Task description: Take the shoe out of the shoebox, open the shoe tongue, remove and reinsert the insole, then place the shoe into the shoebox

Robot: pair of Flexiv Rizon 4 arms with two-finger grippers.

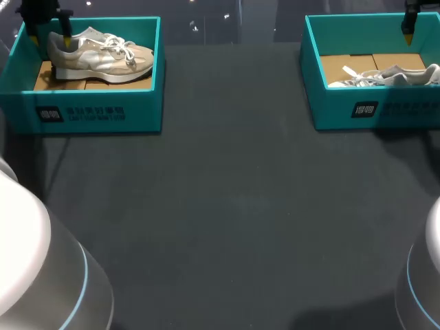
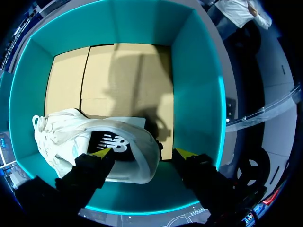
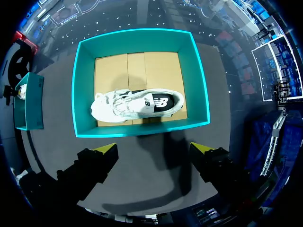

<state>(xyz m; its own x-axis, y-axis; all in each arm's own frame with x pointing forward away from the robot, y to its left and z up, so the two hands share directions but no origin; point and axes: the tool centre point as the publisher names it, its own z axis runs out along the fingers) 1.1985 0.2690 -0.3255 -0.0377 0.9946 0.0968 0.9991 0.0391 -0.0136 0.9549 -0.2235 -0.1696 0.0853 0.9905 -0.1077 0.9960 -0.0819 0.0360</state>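
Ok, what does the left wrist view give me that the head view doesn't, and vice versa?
Left wrist only: the dark insole inside the shoe, with one fingertip of the open left gripper over it and the other outside the heel. Head only: the right shoebox, its second shoe and the right gripper above them. Both: the left shoebox, that shoe and the left gripper at its heel.

Left shoebox [image 1: 96, 110] open-topped, walls close around shoe [image 1: 103, 58], table [image 1: 227, 206] beyond
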